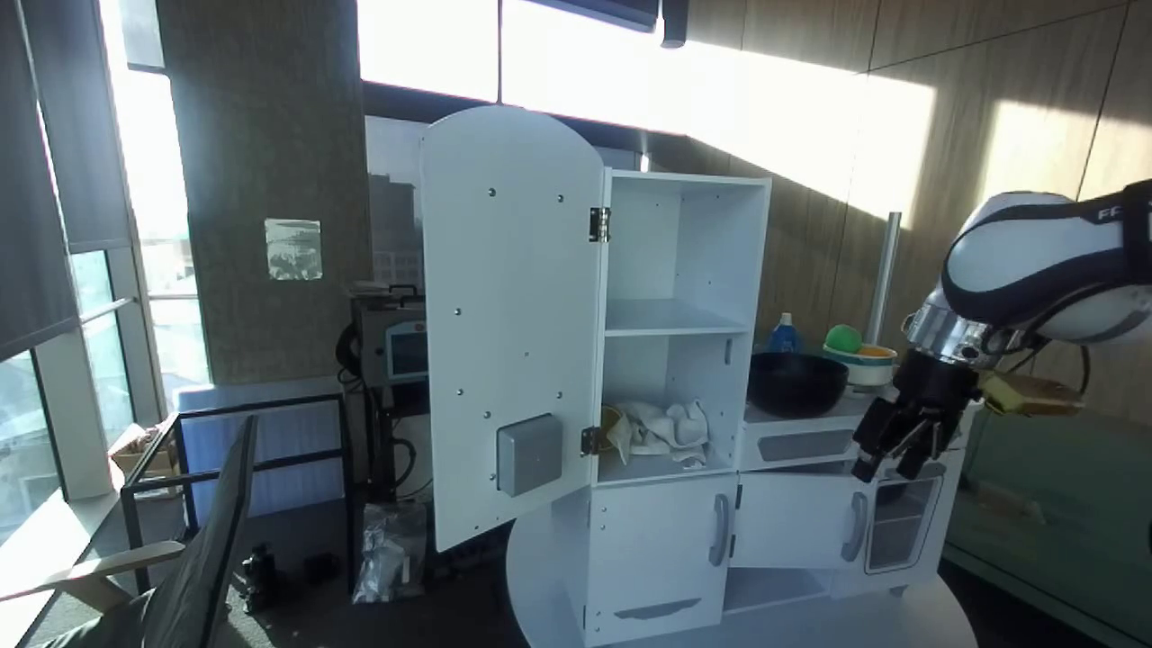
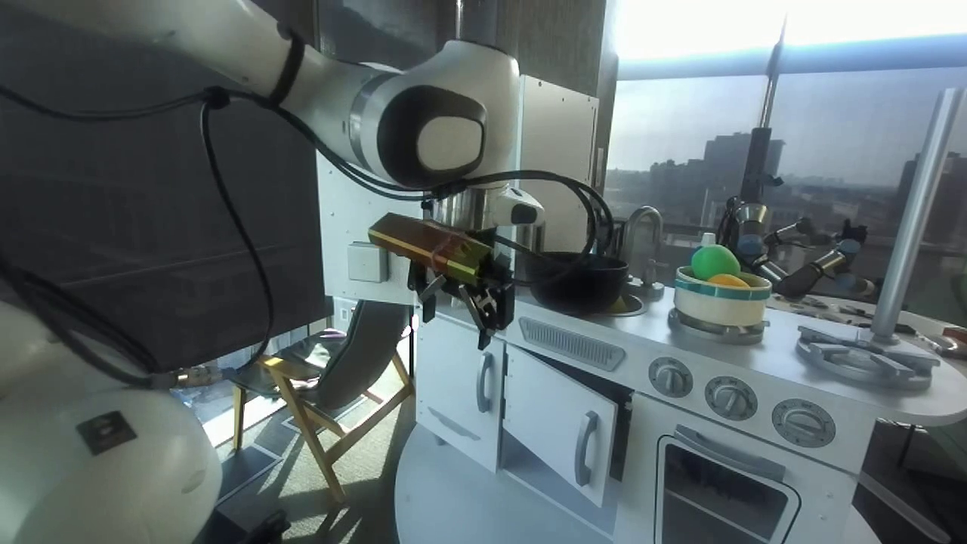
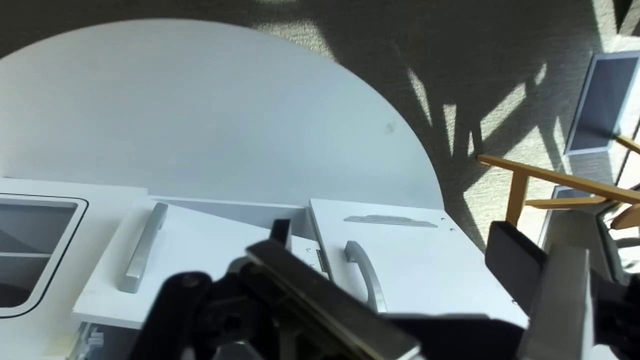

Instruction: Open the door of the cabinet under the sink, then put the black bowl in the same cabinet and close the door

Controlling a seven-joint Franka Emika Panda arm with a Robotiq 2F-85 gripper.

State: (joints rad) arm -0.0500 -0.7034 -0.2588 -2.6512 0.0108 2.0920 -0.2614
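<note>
The small white door [image 1: 792, 520] of the low cabinet stands partly open in both exterior views [image 2: 555, 423]. In the wrist view the door [image 3: 200, 245] is swung out at its handle side. The cabinet [image 2: 525, 462] shows its floor through the gap; most of its inside is hidden by the door. The glossy black bowl [image 1: 797, 385] sits on the counter at the sink, also in an exterior view [image 2: 578, 285]; it is out of the wrist view. My gripper [image 1: 887, 470] is open and empty, in the air in front of the toy kitchen [image 2: 458, 321], apart from door and bowl.
The tall arch-topped door [image 1: 513, 297] stands wide open. A shelf holds a white cloth [image 1: 661, 427]. A pot [image 2: 723, 302] with balls and a faucet [image 2: 644, 234] stand on the counter. A closed door [image 3: 400, 255] adjoins the cabinet; an oven [image 2: 721, 483] is on its other side.
</note>
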